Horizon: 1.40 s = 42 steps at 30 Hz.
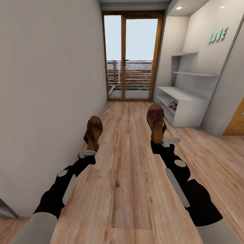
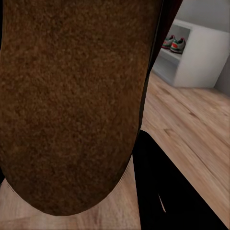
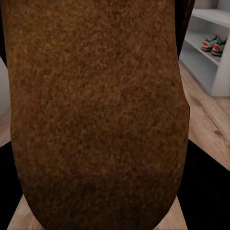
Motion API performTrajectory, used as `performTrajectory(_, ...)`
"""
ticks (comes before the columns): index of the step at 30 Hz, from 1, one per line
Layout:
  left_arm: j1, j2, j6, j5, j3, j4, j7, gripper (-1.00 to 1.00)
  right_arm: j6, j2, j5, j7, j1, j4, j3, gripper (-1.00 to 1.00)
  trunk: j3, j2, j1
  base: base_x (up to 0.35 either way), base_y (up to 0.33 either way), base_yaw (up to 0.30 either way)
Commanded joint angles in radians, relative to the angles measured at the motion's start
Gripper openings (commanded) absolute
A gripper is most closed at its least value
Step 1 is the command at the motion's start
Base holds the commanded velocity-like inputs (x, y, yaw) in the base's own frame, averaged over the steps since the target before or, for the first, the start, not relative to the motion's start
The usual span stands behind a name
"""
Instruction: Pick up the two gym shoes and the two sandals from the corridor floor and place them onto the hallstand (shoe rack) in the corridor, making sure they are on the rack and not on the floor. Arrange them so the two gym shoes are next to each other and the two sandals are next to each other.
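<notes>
Each hand carries one dark brown sandal above the wood-plank corridor floor (image 1: 128, 189). My left gripper (image 1: 88, 149) is shut on the heel of the left sandal (image 1: 94, 131), which stands toe-up; its brown sole (image 2: 72, 100) fills the left wrist view. My right gripper (image 1: 162, 141) is shut on the right sandal (image 1: 156, 122), whose sole (image 3: 96, 110) blocks the right wrist view. The two gym shoes (image 1: 172, 105) sit side by side on a low shelf of the pale hallstand (image 1: 189, 101) ahead at the right, also seen as gym shoes (image 2: 173, 44) and gym shoes (image 3: 213, 44).
A plain wall (image 1: 51, 84) runs along the left. A glass door (image 1: 132, 57) with a wooden frame closes the corridor's far end. A wooden door (image 1: 237, 122) shows at the right edge beyond the hallstand. Open floor lies between me and the rack.
</notes>
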Motion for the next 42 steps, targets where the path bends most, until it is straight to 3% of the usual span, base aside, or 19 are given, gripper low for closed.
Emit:
performTrajectory(1,0.0,0.0,0.008,0.007,0.002,-0.001,-0.007,-1.0,0.003,-0.001,-0.009,-0.011,-0.001,-0.001,0.003,-1.0,-0.001,0.0,0.0,0.348,0.0,0.0)
performTrajectory(42,0.0,0.0,0.008,0.007,0.002,-0.001,-0.007,-1.0,0.003,-0.002,-0.009,-0.011,-0.001,-0.001,0.003,-1.0,-0.001,0.0,0.0,0.348,0.0,0.0)
